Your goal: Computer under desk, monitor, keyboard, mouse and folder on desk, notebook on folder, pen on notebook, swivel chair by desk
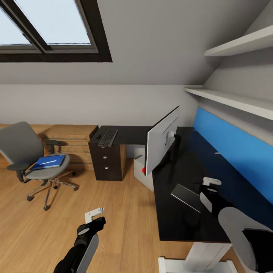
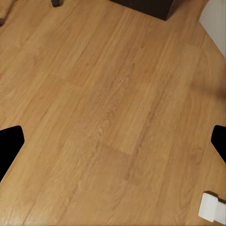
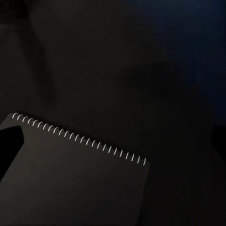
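Note:
The swivel chair (image 1: pixel 23 149) stands on the floor at the left, apart from the desk (image 1: pixel 178 223). On its seat lies the blue folder (image 1: pixel 53 159) with the thin white pen (image 1: pixel 47 162) on top. The keyboard (image 1: pixel 108 137) and the mouse (image 1: pixel 98 136) rest on the desk's far wing. The monitor (image 1: pixel 162 139) stands at the desk's inner corner, its back towards me. The computer (image 1: pixel 141 175) sits beneath it. The grey notebook (image 1: pixel 185 197) (image 3: pixel 70 183) lies on the desk under my open right gripper (image 1: pixel 208 190) (image 3: pixel 113 146). My left gripper (image 1: pixel 94 219) (image 2: pixel 113 146) hangs open over bare floor.
A black drawer unit (image 1: pixel 107 162) holds up the desk's far wing, with a wooden chest (image 1: pixel 72 141) beside it. A blue wall panel (image 1: pixel 235 151) and two white shelves (image 1: pixel 231 99) run along the desk's right side. Wooden floor (image 1: pixel 113 212) lies between chair and desk.

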You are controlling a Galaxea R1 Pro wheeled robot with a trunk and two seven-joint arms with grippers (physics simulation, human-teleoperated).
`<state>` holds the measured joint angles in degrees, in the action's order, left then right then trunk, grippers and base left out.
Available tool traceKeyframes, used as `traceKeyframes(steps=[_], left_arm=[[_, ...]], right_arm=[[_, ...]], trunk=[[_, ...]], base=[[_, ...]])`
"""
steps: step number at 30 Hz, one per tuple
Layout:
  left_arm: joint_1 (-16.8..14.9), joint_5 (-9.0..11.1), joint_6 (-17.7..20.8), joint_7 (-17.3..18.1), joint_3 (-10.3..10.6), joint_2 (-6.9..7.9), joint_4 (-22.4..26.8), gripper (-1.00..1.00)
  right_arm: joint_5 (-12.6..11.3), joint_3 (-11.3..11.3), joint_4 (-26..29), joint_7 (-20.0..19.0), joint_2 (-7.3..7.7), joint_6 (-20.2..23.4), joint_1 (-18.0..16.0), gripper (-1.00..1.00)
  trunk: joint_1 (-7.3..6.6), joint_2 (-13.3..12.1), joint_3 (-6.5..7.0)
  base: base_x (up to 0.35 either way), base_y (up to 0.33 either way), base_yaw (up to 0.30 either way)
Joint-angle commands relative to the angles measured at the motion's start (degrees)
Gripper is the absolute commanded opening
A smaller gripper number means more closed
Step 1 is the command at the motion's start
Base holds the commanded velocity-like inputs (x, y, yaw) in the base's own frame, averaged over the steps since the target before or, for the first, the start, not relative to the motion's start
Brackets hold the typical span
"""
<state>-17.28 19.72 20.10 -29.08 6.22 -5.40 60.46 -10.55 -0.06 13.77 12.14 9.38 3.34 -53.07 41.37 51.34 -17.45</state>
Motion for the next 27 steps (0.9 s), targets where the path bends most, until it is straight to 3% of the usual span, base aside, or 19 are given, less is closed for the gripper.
traceKeyframes(steps=[1,2,9,16,27], left_arm=[[-0.1,0.5,0.1,-0.5,0.2,0.03,0.1,1.0],[-0.1,0.5,0.1,-0.5,0.2,0.04,0.1,1.0],[-0.1,0.6,0.1,-0.4,0.2,0.03,0.0,1.0],[-0.1,0.5,0.1,-0.5,0.2,0.01,-0.1,1.0],[-0.1,0.5,0.1,-0.5,0.2,0.04,-0.2,1.0]], right_arm=[[0.4,0.0,-0.8,0.1,-0.15,-0.3,-0.4,1.0],[1.2,0.1,-2.0,0.1,-0.33,-0.9,-0.9,1.0],[1.6,0.0,-2.5,0.1,-0.64,0.7,-1.1,1.0],[1.7,0.0,-2.5,-0.6,-2.16,2.5,-1.1,1.0],[1.7,-0.1,-2.6,-1.2,-2.45,2.8,-1.1,1.0]], trunk=[[0.01,0.1,-0.08],[0.01,0.1,-0.08],[0.01,0.1,-0.08],[0.01,0.1,-0.08],[0.01,0.1,-0.08]], base=[[0.007,0.0,0.0],[0.189,0.0,0.0],[0.277,0.0,0.0],[0.224,0.0,0.0],[0.262,0.0,0.0]])
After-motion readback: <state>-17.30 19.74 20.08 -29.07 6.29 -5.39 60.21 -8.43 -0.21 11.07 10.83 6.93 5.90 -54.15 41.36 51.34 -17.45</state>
